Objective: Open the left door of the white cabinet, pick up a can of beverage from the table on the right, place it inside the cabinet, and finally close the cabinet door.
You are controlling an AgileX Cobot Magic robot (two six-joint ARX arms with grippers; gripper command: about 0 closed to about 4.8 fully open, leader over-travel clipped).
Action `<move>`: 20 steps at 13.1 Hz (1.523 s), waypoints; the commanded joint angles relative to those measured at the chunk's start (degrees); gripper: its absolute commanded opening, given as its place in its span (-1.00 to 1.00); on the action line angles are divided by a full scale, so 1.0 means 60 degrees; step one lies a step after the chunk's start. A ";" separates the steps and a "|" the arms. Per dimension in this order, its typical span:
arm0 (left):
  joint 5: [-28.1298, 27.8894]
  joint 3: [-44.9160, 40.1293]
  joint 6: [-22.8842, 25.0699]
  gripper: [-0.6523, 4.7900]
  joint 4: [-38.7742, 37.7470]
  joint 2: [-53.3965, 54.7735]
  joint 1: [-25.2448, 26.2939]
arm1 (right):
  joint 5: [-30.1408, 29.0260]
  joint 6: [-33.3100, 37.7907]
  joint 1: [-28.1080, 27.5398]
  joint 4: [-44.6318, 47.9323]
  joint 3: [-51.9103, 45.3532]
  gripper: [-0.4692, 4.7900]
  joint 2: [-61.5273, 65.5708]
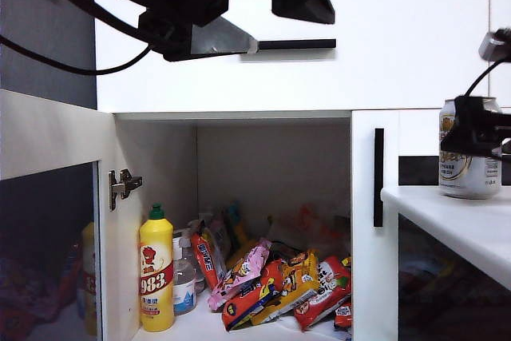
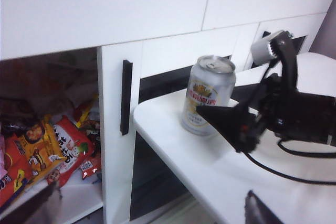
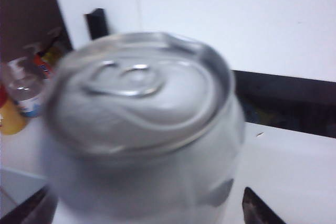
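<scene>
standing upright on the table [image 1: 463, 229], the can of beverage [image 1: 468, 149] sits between the right end effector's [image 3: 147, 211] wide-spread fingers, not squeezed. left door [image 1: 48, 221] hangs swung open, white cabinet [image 1: 383, 45] showing snack packets [image 1: 271, 281] and a yellow bottle [image 1: 156, 271]. left end effector [image 1: 227, 37] hovers up by the drawer, fingers spread wide, empty.

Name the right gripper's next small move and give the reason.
Probably close on the can of beverage: the right gripper is open with a finger on each side of it, the can stands upright on the table, and the left door is already open.
</scene>
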 commanded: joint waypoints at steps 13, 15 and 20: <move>-0.1763 0.0015 0.0805 1.00 -0.0729 -0.0943 -0.0004 | -0.0867 -0.0135 0.1825 -0.2404 0.1118 -0.23 -0.3497; -0.1803 0.0015 0.0798 1.00 -0.1818 -0.1716 -0.0004 | -0.0856 -0.0138 0.2517 -0.3220 0.1978 -0.23 -0.3625; -0.2113 0.0015 0.0754 1.00 -0.5023 -0.4466 -0.0015 | -0.0470 0.0058 0.3730 -0.3461 0.3107 -0.23 -0.2208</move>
